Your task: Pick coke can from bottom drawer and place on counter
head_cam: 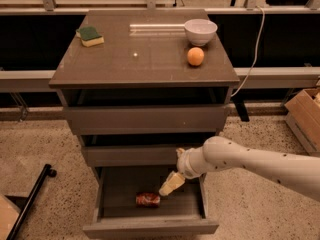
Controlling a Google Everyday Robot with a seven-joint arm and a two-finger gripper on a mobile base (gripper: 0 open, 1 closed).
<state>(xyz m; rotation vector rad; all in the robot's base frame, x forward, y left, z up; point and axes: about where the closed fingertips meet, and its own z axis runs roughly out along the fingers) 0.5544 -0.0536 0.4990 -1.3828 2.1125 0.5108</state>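
The coke can (148, 199), small and red, lies on its side inside the open bottom drawer (150, 229), near the middle of its floor. My gripper (169, 185) hangs on the white arm that reaches in from the right. It is inside the drawer opening, just above and to the right of the can, pointing down-left at it. It holds nothing. The counter (140, 64) is the glossy grey-brown top of the cabinet, above.
On the counter stand a green and yellow sponge (90, 35) at the back left, a white bowl (200, 31) at the back right and an orange (195, 56) in front of it. A cardboard box (306, 115) stands on the floor at the right. A black bar (29, 200) lies at the lower left.
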